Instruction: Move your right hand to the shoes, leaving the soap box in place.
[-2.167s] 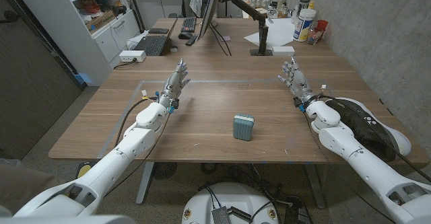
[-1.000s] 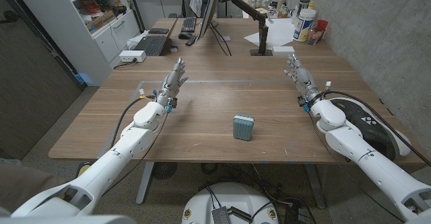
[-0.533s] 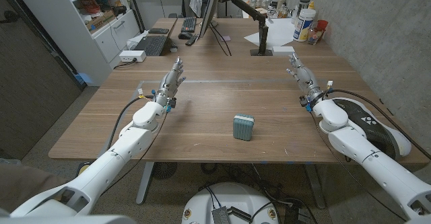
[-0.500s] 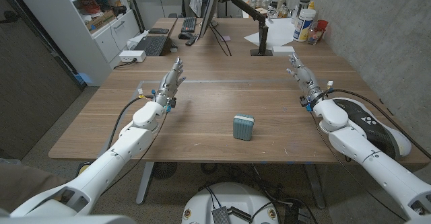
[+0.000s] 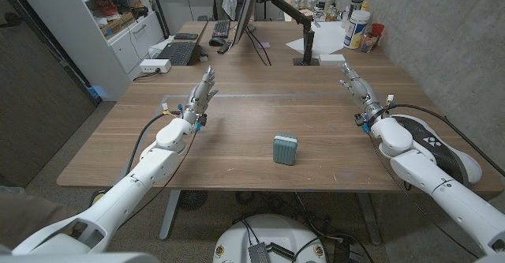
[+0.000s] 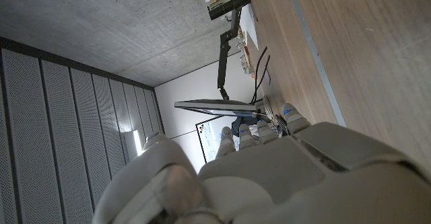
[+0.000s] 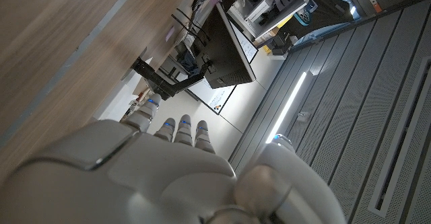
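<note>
A pair of black and white shoes [image 5: 432, 146] lies at the table's right edge, partly behind my right forearm. The teal soap box [image 5: 286, 148] stands near the table's middle front. My right hand [image 5: 360, 95] is held out over the table, fingers straight and empty, just ahead of and left of the shoes; its palm fills the lower right wrist view [image 7: 168, 170]. On the left side my left hand [image 5: 202, 95] is raised with fingers extended, empty, and its palm shows in the left wrist view [image 6: 269, 170].
A monitor [image 5: 246, 10], keyboards [image 5: 177, 53] and a monitor arm [image 5: 293, 22] stand at the back. Bottles and a white container [image 5: 357, 26] sit at the back right by the concrete wall. Shelving [image 5: 110, 18] stands left of the table.
My right hand has drifted to the right and slightly farther out, toward the shoes' side. The left hand and the soap box have stayed put.
</note>
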Robot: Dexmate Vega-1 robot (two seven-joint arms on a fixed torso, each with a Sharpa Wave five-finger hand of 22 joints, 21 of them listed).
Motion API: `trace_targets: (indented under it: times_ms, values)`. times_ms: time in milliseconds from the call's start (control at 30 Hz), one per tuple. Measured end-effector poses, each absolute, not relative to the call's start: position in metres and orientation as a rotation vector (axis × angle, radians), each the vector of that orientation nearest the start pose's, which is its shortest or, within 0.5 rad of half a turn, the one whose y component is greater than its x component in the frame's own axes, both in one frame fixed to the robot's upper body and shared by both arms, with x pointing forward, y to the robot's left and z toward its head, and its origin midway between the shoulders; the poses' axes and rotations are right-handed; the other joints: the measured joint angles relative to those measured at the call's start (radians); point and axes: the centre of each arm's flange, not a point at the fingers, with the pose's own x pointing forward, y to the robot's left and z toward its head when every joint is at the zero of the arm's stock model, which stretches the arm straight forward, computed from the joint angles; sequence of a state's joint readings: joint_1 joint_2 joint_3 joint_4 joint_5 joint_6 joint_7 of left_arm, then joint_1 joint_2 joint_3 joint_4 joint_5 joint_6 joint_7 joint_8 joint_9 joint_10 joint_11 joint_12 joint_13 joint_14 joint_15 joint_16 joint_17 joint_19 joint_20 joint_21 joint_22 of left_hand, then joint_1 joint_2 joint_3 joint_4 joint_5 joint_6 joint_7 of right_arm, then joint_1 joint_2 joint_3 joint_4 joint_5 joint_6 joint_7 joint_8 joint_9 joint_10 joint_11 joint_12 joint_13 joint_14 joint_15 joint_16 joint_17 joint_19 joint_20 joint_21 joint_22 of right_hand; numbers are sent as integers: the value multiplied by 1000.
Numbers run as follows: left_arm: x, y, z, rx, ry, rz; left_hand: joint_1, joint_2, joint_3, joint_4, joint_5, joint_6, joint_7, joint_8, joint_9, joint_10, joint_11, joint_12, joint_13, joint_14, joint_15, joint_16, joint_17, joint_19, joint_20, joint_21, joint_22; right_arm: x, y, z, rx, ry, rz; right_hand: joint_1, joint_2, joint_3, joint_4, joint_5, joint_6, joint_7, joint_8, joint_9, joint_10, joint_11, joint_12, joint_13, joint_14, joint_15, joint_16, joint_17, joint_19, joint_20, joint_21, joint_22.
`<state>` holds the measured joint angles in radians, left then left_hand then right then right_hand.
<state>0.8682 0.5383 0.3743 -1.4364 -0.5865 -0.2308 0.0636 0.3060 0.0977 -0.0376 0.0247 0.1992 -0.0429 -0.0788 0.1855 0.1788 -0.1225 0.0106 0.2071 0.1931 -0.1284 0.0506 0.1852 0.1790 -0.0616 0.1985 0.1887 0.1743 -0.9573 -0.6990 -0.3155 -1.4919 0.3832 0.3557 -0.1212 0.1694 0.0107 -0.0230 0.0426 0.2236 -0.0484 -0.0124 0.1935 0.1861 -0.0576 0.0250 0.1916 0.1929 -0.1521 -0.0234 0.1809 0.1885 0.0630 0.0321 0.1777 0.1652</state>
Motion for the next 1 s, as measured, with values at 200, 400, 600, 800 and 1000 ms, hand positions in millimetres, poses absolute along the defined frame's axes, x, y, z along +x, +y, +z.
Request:
trace_targets:
  times_ms: [200,400,600,800,1000]
  values:
    - [638,272,-10,19,-613,-192,0,0,0,0,0,0,0,0,0,0,0,0,0,-5,5,0,0,0,0,0,0,593,-333,-1,-355,-755,56,5,5,3,-3,0,4,-4,0,0,0,0,0,0,-4,4,0,0,-4,-3,0,0]
    - [639,271,-9,24,-612,-199,0,0,0,0,0,0,0,0,0,0,0,0,0,-8,8,0,0,-3,3,0,0,590,-333,1,-392,-761,43,5,5,3,-3,0,6,-6,0,0,0,0,0,0,-3,4,0,0,-7,-7,0,0]
    - [640,273,-9,26,-612,-200,0,0,0,0,0,0,0,0,0,0,0,0,0,-8,8,0,0,-3,3,0,0,588,-335,0,-436,-759,25,5,5,3,-3,0,6,-6,0,0,0,0,0,0,-3,4,0,0,-7,-7,0,0]
    - [640,273,-9,25,-615,-201,0,0,0,0,0,0,0,0,0,0,0,0,0,-8,8,0,0,-3,3,0,0,584,-337,-1,-459,-760,16,5,5,3,-3,0,6,-6,0,0,0,0,0,0,-3,4,0,0,-7,-7,0,0]
    - [641,276,-10,23,-615,-199,0,0,0,0,0,0,0,0,0,0,0,0,0,-8,8,0,0,-3,3,0,0,579,-338,-2,-492,-763,-4,10,11,7,-7,0,6,-6,0,0,0,0,0,0,-3,4,0,0,-11,-3,0,0]
